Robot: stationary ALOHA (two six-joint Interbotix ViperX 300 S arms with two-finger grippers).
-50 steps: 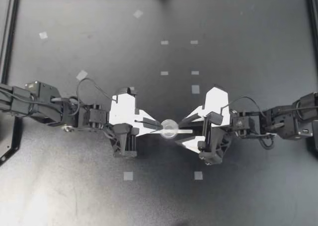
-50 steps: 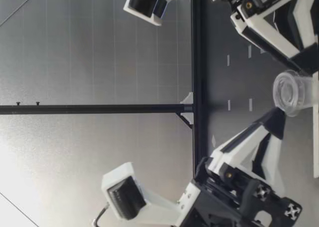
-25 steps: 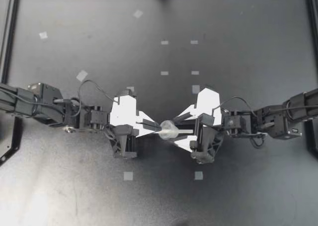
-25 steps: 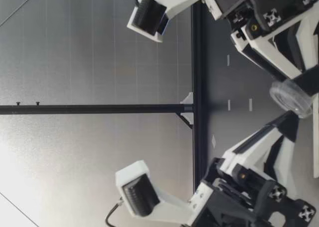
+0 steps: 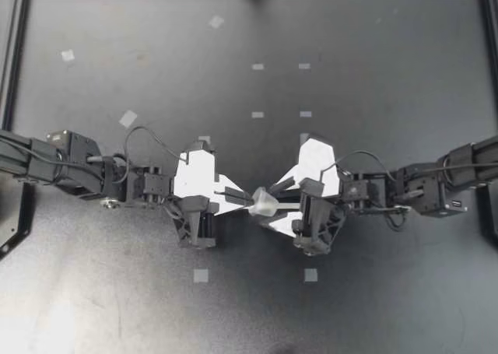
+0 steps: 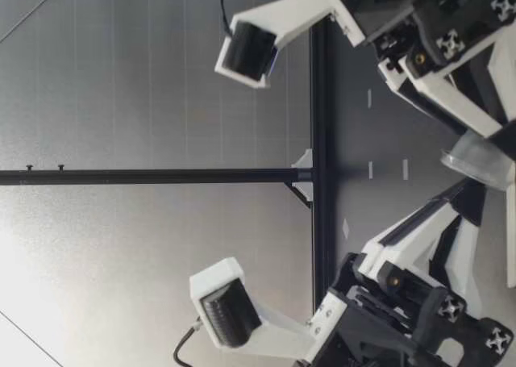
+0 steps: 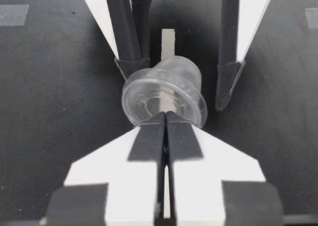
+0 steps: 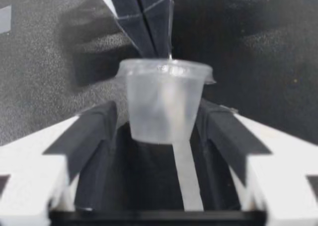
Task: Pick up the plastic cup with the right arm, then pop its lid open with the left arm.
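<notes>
**Cup pushed at the rim where two grippers meet**

Grippers from both arms come together near the middle of the dark table (image 5: 350, 74), tip to tip. Between them sits a small clear cup (image 5: 264, 202).

The left gripper (image 5: 243, 196) is clenched. In the left wrist view its two fingers are pressed flat against each other, and the cup's rim (image 7: 164, 114) rests against their tips. The cup is tipped over on its side, with its lidded top facing the left gripper and its base pointing toward the right one.

The right gripper (image 5: 282, 201) is released, and its fingers stand on either side of the cup's body. Seen from the left wrist, one dark finger (image 7: 130, 47) lies against the cup just behind the rim, while the other (image 7: 227, 82) stands a little apart from it. The right wrist view shows the cup's body (image 8: 164, 107) between those spread fingers.

A thin white strip (image 8: 188, 176) runs along the table under the cup. Small pale tape marks (image 5: 257, 114) lie on the table beyond the grippers. I cannot tell from the low view whether the cup (image 6: 482, 159) touches the table.
</notes>
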